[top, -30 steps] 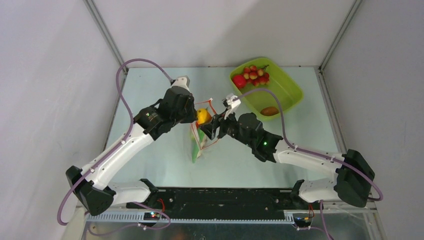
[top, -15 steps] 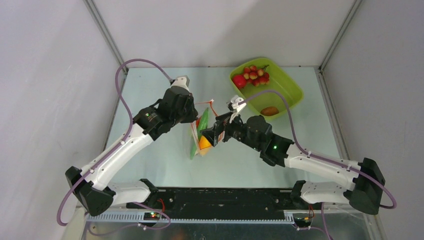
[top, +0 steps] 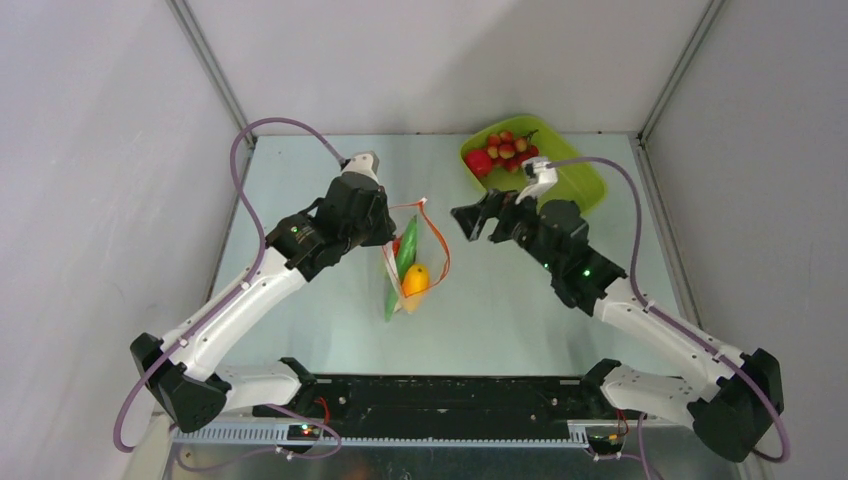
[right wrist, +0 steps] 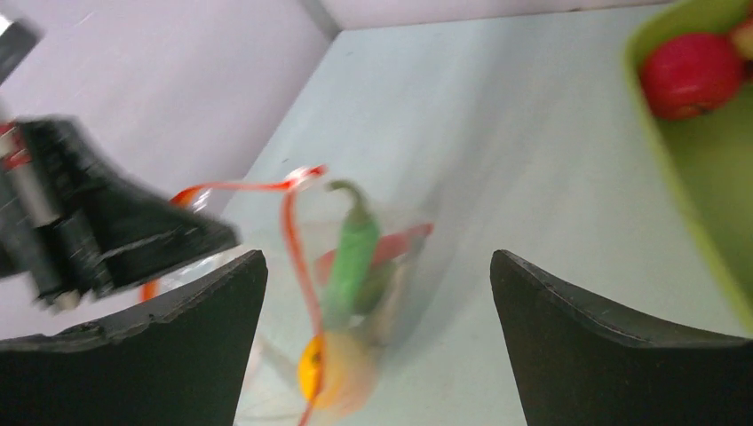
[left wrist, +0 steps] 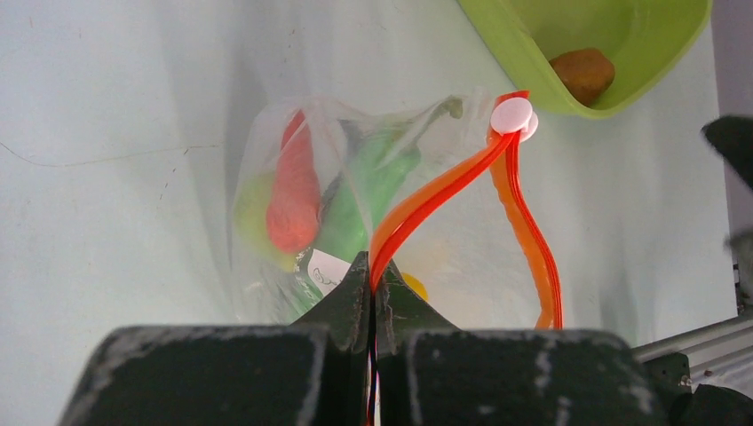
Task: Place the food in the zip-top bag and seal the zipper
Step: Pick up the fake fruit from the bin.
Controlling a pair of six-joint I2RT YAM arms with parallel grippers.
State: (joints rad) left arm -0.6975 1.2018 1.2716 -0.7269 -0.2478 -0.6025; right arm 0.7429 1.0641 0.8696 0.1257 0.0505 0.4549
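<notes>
While the left hand [left wrist: 371, 266] keeps its black fingers pressed together, it is pinching the thin orange-red zipper strip [left wrist: 426, 200] at one end of the mouth of the clear plastic zip-top bag [left wrist: 257, 160]. The mouth gapes in a loop out to the small white slider tab [left wrist: 512, 115] at the far end. Through the film I can make out a red-orange toy carrot [left wrist: 293, 191], a long green toy bean [left wrist: 368, 186] and, from above, a round orange toy mango [top: 416, 280] low in the bag. Whether the bag's bottom rests on the pale bench [top: 300, 170] or hangs just clear of it I cannot tell. Well apart to the right, the right hand [top: 470, 218] is spread wide and carries nothing, hovering between the bag and the lime-green plastic tray [top: 560, 135] at the back corner. In the tray lie a bunch of red toy grapes [top: 510, 148], a red toy apple [top: 478, 162] and a brown toy kiwi [left wrist: 583, 75].

To my eye the bag is limp, slippery stuff that would fold shut if let go. The strip is its only stiff part, so that is the place to hold it. The toys look light, hard and smooth. I'd take the apple across its middle, since a round thing may squirt out of the fingers, and the grapes by the body of the bunch
</notes>
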